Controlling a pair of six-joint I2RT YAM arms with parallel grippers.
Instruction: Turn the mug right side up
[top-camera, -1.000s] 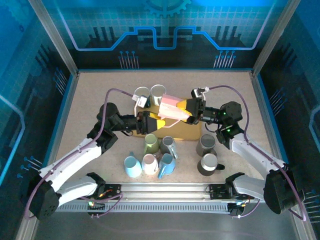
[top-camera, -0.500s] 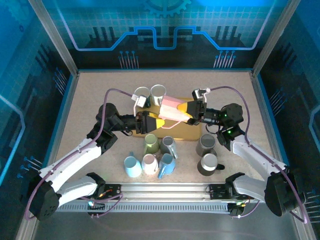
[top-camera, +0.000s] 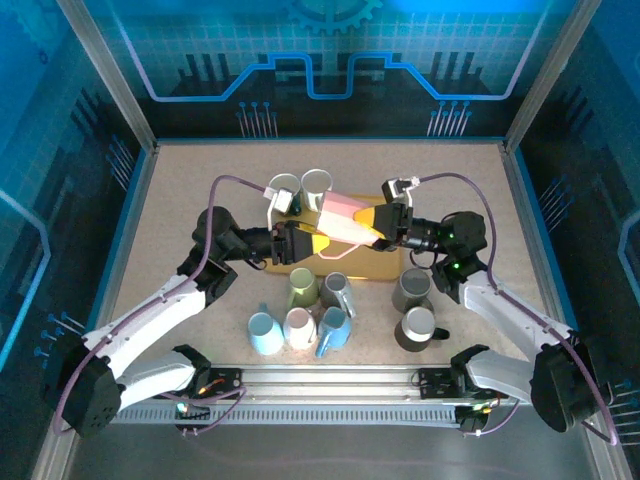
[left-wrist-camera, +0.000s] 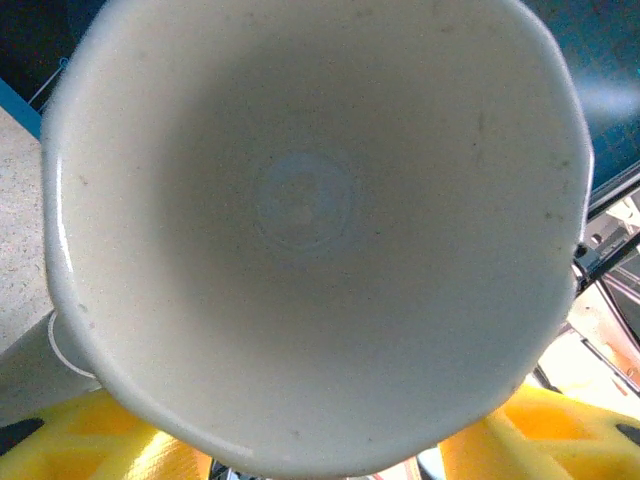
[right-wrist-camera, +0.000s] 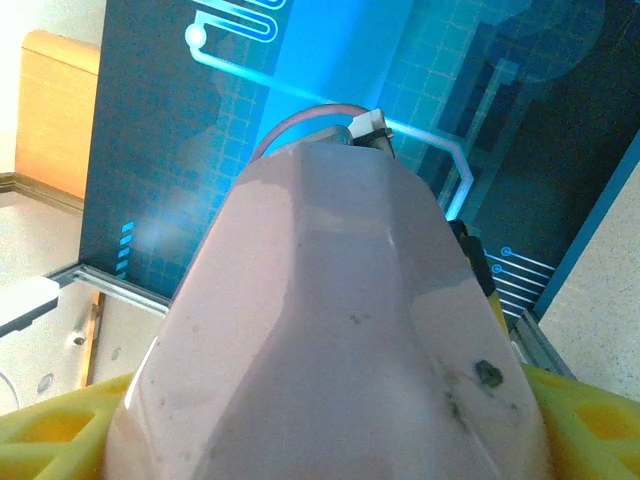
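Counts from the top view: 10 mugs in total, 1 board, 2 arms.

- Pink mug (top-camera: 343, 210): 1. It is off the worktop (top-camera: 180, 200), lying on its side in the air above the tan board (top-camera: 385, 265), between the two claws. Its wide mouth points toward the left arm and its narrow base toward the right arm.
- White mugs: 2, at the back, (top-camera: 283, 187) and (top-camera: 316, 183), side by side just behind the held mug.
- Middle row: 1 green mug (top-camera: 303, 288) and 1 grey-blue mug (top-camera: 337, 293), at the near edge of the board.
- Front row: 3 in a line, close together: light blue mug (top-camera: 264, 333), pale mug (top-camera: 299, 327), blue mug (top-camera: 332, 330).
- Dark grey mugs: 2, on the right, (top-camera: 411, 290) and (top-camera: 417, 328), one in front of the other.

Right claw (top-camera: 366, 222): its yellow fingers (right-wrist-camera: 590, 420) sit either side of the pink mug's body, and the claw carries it at the base end.

Left claw (top-camera: 318, 243): it is at the mug's mouth end. The left wrist view looks straight into the pale interior, with yellow fingers (left-wrist-camera: 80, 440) showing below the rim on both sides. I cannot tell whether they press on the rim or stand just off it.
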